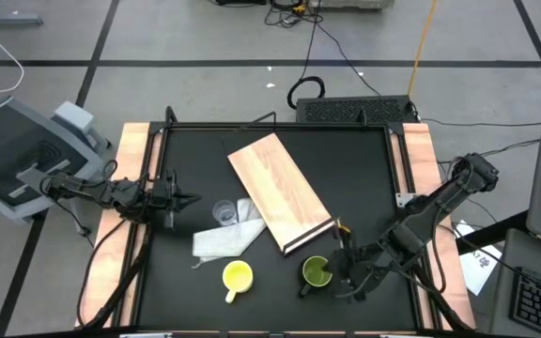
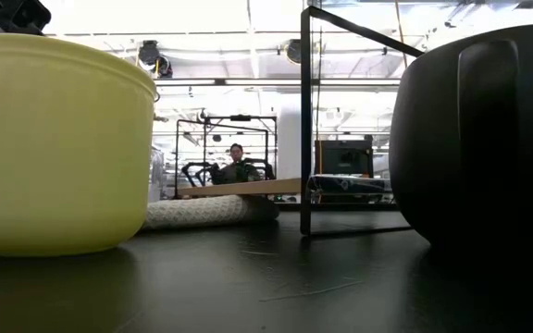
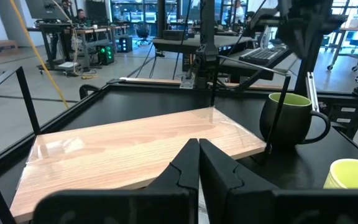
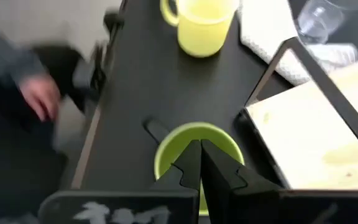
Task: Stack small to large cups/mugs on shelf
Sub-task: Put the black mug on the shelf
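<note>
Right arm poised over the olive mug, nothing stacked yet.

The right end effector (image 4: 199, 155), fingers pressed together and empty, hangs just above the dark olive-green handled mug (image 1: 316, 272) on the black surface (image 1: 195, 150), beside the light-wood shelf board (image 1: 280, 191). It should spread its fingers before descending, then pinch the rim clear of the handle. The bright yellow handled mug (image 1: 238, 276) and clear plastic cup (image 1: 224, 213) wait nearby; the left end effector (image 1: 182, 199) idles, closed and empty.

White cloth (image 1: 225, 239) crumpled on the black tabletop (image 1: 205, 160), black frame post (image 2: 305, 120) upright, person seated (image 2: 237, 162) far across the room, a blurred hand (image 4: 39, 96) beyond the table edge, yellow cable (image 1: 423, 42) on the floor
</note>
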### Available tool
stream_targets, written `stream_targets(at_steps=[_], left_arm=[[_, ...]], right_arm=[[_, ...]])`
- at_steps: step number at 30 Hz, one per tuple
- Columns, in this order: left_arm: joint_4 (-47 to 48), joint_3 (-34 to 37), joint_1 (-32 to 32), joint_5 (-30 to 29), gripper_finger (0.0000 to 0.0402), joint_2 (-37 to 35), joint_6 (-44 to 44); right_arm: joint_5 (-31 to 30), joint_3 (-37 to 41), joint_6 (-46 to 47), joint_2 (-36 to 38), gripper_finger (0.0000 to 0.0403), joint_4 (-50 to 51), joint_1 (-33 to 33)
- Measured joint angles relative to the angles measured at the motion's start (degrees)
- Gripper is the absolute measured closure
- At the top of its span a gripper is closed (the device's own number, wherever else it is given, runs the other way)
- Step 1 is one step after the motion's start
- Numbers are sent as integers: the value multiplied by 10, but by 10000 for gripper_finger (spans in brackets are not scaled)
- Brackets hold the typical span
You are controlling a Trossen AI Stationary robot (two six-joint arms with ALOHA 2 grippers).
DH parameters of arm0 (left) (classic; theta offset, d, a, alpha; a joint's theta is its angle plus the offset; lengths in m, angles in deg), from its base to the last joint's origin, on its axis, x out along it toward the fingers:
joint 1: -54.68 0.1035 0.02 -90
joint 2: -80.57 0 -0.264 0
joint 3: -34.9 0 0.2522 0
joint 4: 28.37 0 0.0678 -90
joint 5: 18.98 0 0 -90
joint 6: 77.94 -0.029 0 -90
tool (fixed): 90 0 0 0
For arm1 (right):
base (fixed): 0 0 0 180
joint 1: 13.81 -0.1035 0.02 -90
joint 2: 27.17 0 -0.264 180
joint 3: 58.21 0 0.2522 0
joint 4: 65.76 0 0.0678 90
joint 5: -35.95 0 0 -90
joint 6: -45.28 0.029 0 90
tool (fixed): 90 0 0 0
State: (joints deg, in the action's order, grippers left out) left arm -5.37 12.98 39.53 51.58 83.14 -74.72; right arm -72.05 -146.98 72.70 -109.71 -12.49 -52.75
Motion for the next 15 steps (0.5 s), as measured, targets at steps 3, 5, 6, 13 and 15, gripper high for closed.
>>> stream_targets(at_steps=[3,5,6,13,15], left_arm=[[0,0,0,0,392,0,0],[0,0,0,0,392,0,0],[0,0,0,0,392,0,0],[0,0,0,0,392,0,0],[0,0,0,0,392,0,0]], right_arm=[[0,-5,70,0,403,2,1],[1,-5,116,0,403,9,2],[1,-5,143,-1,403,15,3],[4,-5,269,-7,403,83,7],[18,-5,298,-8,403,114,7]])
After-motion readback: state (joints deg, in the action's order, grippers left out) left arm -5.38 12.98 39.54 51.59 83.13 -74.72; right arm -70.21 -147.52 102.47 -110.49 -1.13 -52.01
